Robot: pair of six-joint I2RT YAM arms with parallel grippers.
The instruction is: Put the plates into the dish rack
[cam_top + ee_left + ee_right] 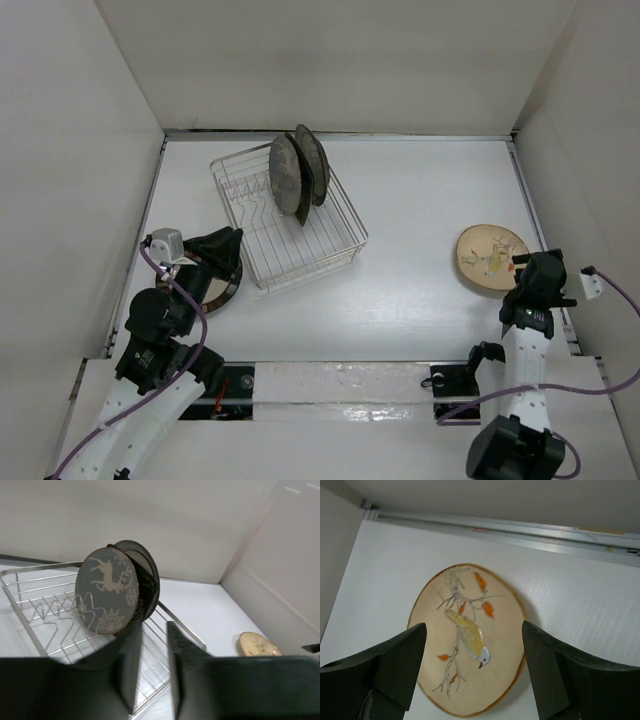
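Right jaws hang wide over the tan plate, flat on the surface well right of the dish rack, so I'd come down on 1 rim and pinch firm before tilting it up; left jaws look narrow, can't tell if they're gripping.

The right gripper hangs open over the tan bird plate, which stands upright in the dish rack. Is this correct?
No. The tan bird plate lies flat on the table, outside the dish rack, as the top view shows. The right gripper is open over it.
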